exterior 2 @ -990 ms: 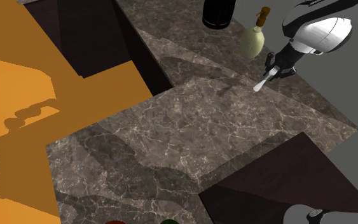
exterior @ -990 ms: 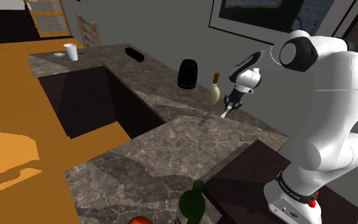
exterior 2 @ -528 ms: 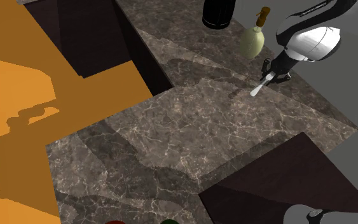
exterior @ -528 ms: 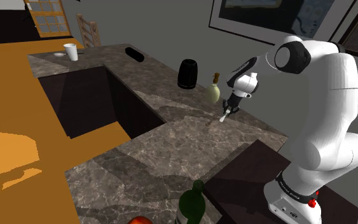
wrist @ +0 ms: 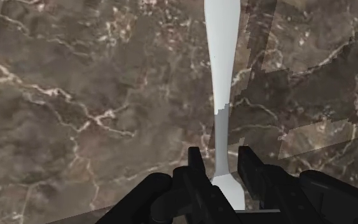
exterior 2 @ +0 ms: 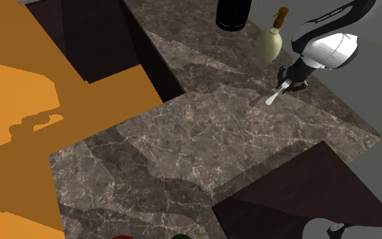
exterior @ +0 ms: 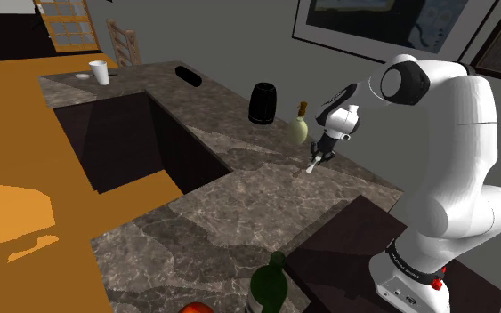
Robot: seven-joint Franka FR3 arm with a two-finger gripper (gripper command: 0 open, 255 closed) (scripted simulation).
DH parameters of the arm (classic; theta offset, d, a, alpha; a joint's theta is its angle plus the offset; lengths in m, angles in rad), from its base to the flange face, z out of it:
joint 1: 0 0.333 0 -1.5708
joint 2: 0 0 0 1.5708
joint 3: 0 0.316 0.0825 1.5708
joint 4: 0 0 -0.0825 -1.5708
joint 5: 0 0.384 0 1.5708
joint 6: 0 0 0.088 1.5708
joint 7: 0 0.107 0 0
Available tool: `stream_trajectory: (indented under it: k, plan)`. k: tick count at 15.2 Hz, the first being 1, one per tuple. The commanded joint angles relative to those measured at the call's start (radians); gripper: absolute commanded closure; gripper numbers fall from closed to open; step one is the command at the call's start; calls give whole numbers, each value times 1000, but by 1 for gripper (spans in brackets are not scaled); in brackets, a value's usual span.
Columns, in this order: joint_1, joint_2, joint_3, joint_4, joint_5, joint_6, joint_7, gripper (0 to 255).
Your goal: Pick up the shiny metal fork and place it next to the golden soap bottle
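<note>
Gripper: the black two-finger gripper (exterior: pixel 319 153) sits right of centre in the shoulder view and in the upper right of the second exterior view (exterior 2: pixel 281 87). It points down at the counter (exterior: pixel 239 209).
Fingers: they are near the head end of the fork (wrist: pixel 220 63), one finger (wrist: pixel 195 167) at each side of it, with a gap left on each side of the slim neck.
Fork position: the fork is plain pale grey-white and slim. It hangs below the fingertips with its free end toward the marble, right of centre in the shoulder view (exterior: pixel 313 164). Whether the free end touches the counter I cannot tell.
Soap bottle: the soap bottle (exterior: pixel 298 128) has a pale yellow-green round body and a golden-brown pump top. It stands upright on the counter, just beside the gripper on the shoulder view's left. In the second exterior view it is above and left of the gripper (exterior 2: pixel 269 45). The fork is near it but not touching.
Counter: dark brown marble with light veins.
Black container: the black container (exterior: pixel 262 104) is barrel-shaped and stands upright beyond the soap bottle, upper centre of the shoulder view.
Cup: the white cup (exterior: pixel 100 72) is in the upper left of the shoulder view, at the far end of the counter.
Green bottle: the green bottle (exterior: pixel 268 284) stands at the bottom edge of the shoulder view.
Floor: the orange floor (exterior: pixel 8 133) takes the left side of both exterior views.
</note>
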Motion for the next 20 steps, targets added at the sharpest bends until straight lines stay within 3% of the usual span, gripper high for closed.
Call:
stream_trajectory:
  k: [1, 2, 3, 8, 12, 20]
  plan:
    - [0, 0, 0, 0, 0, 0, 0, 255]
    - [0, 0, 0, 0, 0, 0, 0, 255]
    - [0, 0, 0, 0, 0, 0, 0, 0]
    - [0, 0, 0, 0, 0, 0, 0, 0]
    - [-1, -90, -29, -5, -36, -87, 22, 0]
    - [-1, -90, -29, -5, -36, -87, 22, 0]
